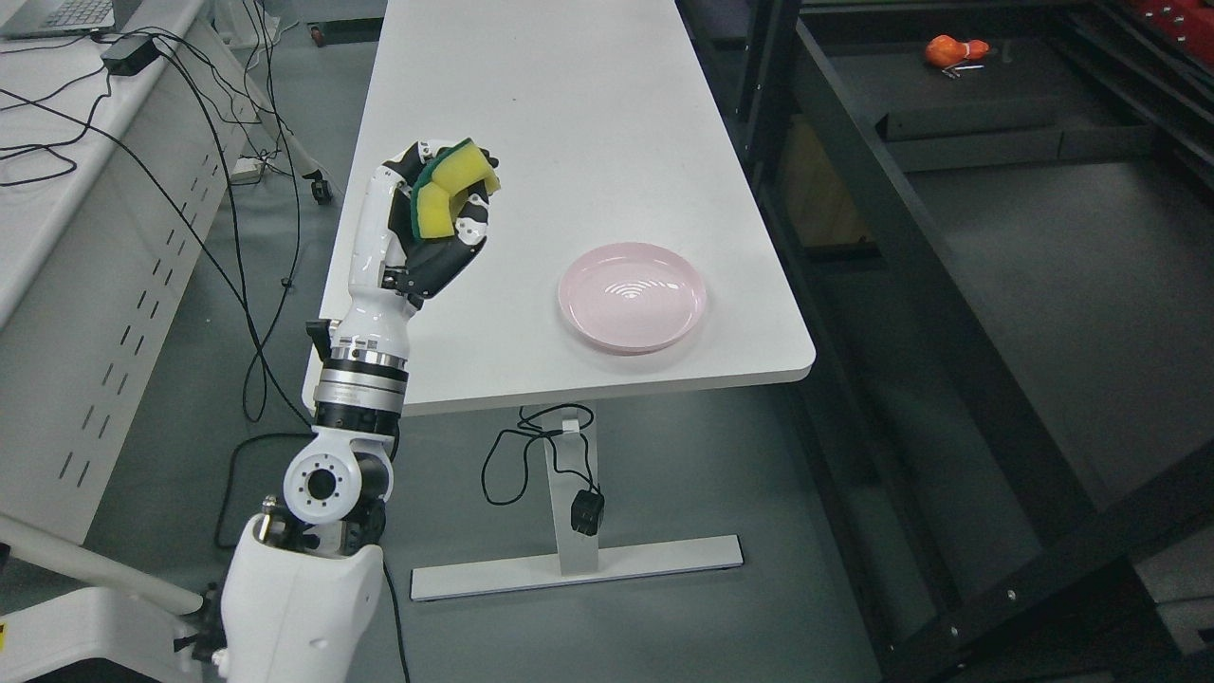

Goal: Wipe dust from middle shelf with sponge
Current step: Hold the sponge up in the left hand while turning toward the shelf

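My left hand (446, 204) is raised over the left side of the white table (569, 114), its black fingers curled around a yellow sponge with a green scrub layer (453, 188). The sponge is bent in the grasp. The arm rises from the lower left of the head view. A black metal shelf unit (996, 190) fills the right side, with dark flat shelf boards, well away from the hand. My right arm does not show.
A pink plate (633, 296) lies near the table's front right corner. An orange object (953, 49) sits on a far shelf board. Black cables (228, 237) hang beside a white desk at the left. The table's foot (579, 560) stands on the grey floor.
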Controlling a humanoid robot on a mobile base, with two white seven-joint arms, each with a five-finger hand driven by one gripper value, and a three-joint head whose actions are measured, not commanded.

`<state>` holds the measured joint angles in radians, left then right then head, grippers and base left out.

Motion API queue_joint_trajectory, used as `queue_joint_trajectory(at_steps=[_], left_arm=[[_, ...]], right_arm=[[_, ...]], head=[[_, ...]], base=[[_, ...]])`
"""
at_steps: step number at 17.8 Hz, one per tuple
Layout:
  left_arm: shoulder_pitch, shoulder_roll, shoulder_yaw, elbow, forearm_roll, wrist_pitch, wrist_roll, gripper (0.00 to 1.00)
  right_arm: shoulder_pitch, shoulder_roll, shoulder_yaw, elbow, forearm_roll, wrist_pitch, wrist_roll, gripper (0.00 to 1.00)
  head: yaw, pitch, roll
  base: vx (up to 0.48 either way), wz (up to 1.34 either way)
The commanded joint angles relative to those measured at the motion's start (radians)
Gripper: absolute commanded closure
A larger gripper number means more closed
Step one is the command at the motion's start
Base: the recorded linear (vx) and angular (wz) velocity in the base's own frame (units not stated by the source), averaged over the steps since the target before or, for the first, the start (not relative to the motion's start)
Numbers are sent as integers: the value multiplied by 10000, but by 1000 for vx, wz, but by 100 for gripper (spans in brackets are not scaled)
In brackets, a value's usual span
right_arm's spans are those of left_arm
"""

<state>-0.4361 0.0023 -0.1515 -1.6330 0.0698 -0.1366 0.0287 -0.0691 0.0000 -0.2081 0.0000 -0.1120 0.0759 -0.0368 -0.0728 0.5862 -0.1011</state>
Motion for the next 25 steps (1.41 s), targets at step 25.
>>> queue_joint_trajectory(at_steps=[25], left_arm=[[-316,152,-1826,-206,-1645,-411,-1512,100]], right_arm=[[0,-175,-5,-175,0,8,0,0]], head=[[0,0,0]], base=[[-208,-278]])
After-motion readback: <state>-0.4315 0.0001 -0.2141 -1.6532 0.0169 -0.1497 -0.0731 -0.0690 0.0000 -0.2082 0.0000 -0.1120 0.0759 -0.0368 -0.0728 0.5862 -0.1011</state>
